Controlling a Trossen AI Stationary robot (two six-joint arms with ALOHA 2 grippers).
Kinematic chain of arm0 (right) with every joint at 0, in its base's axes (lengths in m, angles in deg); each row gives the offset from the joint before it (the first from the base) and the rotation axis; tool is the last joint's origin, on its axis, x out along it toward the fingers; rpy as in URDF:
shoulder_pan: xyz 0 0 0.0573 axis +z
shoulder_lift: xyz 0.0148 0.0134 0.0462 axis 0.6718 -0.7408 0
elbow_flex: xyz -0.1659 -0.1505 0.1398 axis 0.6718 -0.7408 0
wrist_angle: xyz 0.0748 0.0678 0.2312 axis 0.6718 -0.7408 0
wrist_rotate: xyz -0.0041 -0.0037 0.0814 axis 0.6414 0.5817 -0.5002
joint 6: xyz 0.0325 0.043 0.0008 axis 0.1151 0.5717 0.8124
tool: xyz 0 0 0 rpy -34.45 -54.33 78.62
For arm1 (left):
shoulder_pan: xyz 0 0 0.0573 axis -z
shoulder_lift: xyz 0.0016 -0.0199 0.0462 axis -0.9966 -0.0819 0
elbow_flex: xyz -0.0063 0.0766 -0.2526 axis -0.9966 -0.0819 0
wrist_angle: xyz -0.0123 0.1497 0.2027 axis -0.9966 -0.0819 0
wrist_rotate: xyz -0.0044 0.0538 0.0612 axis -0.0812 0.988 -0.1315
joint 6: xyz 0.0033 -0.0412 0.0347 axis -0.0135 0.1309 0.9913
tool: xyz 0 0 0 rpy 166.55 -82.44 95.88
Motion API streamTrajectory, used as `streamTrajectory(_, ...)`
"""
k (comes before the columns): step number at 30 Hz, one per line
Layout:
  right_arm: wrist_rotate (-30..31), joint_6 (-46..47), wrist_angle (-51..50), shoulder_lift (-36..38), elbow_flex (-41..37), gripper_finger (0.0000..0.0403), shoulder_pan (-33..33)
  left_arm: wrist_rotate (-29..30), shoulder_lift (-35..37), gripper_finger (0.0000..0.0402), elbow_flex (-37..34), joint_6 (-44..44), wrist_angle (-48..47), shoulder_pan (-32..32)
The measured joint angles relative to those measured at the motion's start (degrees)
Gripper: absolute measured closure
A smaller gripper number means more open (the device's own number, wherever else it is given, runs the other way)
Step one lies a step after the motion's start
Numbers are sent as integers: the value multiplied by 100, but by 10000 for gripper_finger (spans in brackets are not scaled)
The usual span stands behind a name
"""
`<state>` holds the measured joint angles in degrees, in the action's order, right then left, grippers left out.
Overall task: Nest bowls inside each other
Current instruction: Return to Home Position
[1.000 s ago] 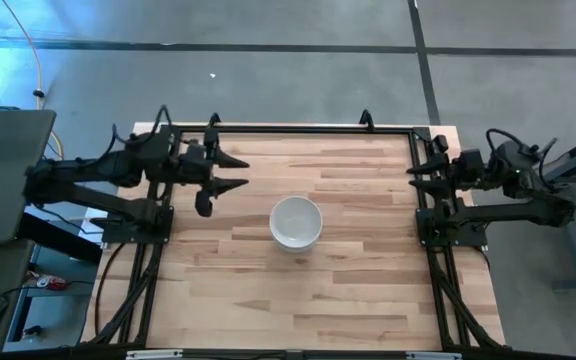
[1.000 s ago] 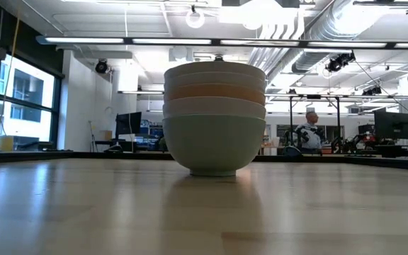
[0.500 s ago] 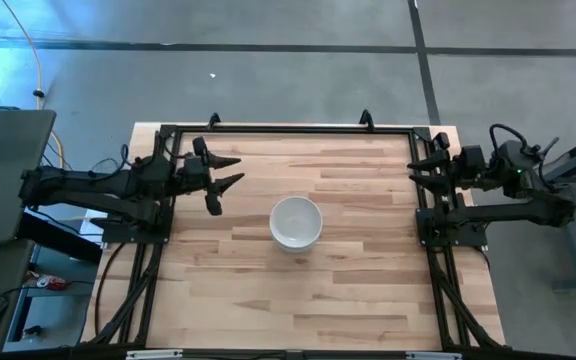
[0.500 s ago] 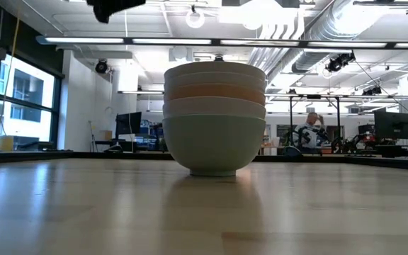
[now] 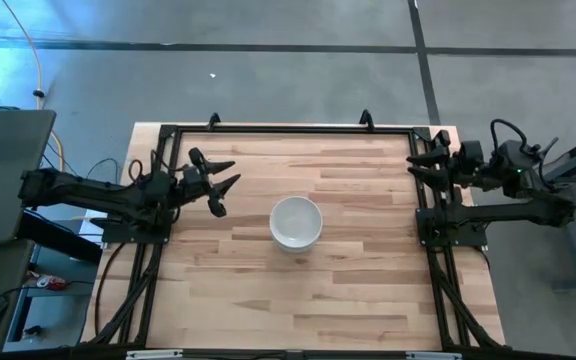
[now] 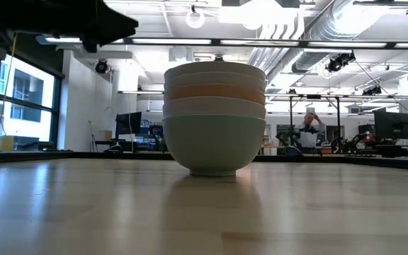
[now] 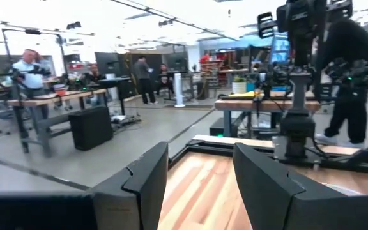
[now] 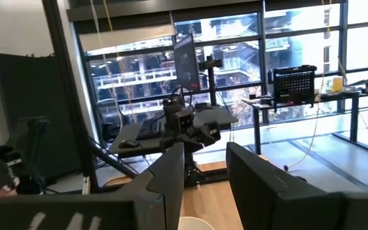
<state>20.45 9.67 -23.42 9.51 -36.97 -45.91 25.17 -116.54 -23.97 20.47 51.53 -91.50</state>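
Observation:
The bowls stand nested in one stack [image 5: 296,222] near the table's middle, resting on the foot of the mint green bowl [image 6: 214,144]. Above it in the low view show a white rim [image 6: 214,105], the salmon-orange rim [image 6: 214,92] and white rims on top [image 6: 214,72]. My left gripper [image 5: 227,175] is open and empty, above the table to the stack's left. My right gripper [image 5: 415,161] is open and empty at the table's right edge.
A black frame [image 5: 288,129] runs along the table's far, left and right edges. The light wooden tabletop [image 5: 298,290] lies bare around the stack. People stand in the room beyond the table [image 6: 307,132].
My left gripper has come down to the stack's left, staying open and empty. In the low view it has come into sight at the upper left. The bowl stack has kept still.

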Motion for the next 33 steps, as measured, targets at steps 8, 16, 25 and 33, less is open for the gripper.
streamTrajectory(8, 92, -14, -44, 0, 0, 292, 0, 142, 311, 236, -372, -49, 82, 0)
streamTrajectory(16, 242, -16, -56, -2, 0, 292, 0, -48, 1390, 236, -488, -251, -1146, 0)
streamTrajectory(25, 580, -110, -85, -4, 0, 292, -2, -812, 2517, 236, -488, -1028, -2830, 0)
streamTrajectory(33, 578, -58, -140, -4, 0, 292, 0, -1290, 3316, 236, -488, -1212, -3807, 0)
